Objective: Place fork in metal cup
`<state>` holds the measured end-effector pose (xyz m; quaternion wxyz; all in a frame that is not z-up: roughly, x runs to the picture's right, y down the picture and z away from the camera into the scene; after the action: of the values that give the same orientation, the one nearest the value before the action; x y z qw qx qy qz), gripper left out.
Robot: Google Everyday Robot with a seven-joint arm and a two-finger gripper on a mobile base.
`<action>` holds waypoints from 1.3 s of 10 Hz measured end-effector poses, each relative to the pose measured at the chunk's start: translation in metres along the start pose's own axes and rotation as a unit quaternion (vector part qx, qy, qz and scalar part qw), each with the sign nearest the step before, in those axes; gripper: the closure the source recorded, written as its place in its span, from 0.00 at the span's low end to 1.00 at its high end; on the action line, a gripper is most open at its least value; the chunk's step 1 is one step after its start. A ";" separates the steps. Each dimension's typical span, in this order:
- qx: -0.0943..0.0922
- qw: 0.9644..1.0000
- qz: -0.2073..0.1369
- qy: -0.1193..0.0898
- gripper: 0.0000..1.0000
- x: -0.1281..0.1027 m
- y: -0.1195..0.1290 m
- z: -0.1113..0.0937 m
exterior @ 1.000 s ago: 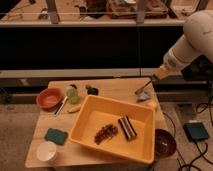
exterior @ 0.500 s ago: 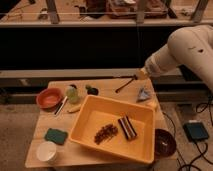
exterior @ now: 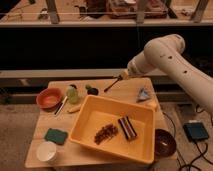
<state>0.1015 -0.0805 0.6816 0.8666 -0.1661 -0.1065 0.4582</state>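
My gripper (exterior: 122,77) hangs above the back of the wooden table (exterior: 100,156), at the end of the white arm that reaches in from the right. It is shut on the fork (exterior: 111,86), a thin utensil that slants down and to the left from the fingers. The metal cup (exterior: 92,91), small and dark, stands on the table just left of and below the fork's free end, apart from it.
A large yellow bin (exterior: 145,112) with dark items fills the table's middle. An orange bowl (exterior: 49,98), a pale green cup (exterior: 73,93) and a long pale-handled utensil (exterior: 62,105) are at left. A green sponge (exterior: 56,136) and white cup (exterior: 46,151) also sit there; a dark bowl (exterior: 164,142) and crumpled silvery object (exterior: 144,93) sit at right.
The gripper has come down from above the table's right side near the silvery object and moved left with the fork, toward the metal cup.
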 end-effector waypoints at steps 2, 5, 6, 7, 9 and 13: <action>0.002 1.000 0.002 -0.004 1.00 -0.019 -0.010 0.014; 0.006 1.000 -0.009 -0.004 1.00 -0.044 -0.011 0.035; 0.004 1.000 -0.016 -0.001 1.00 -0.048 -0.006 0.044; 0.002 1.000 -0.021 0.001 1.00 -0.051 -0.001 0.051; 0.003 0.999 -0.031 0.012 1.00 -0.050 0.003 0.066; -0.008 0.998 -0.044 0.032 1.00 -0.049 0.015 0.093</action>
<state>0.0315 -0.0955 0.7601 0.8877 -0.1831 -0.0896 0.4128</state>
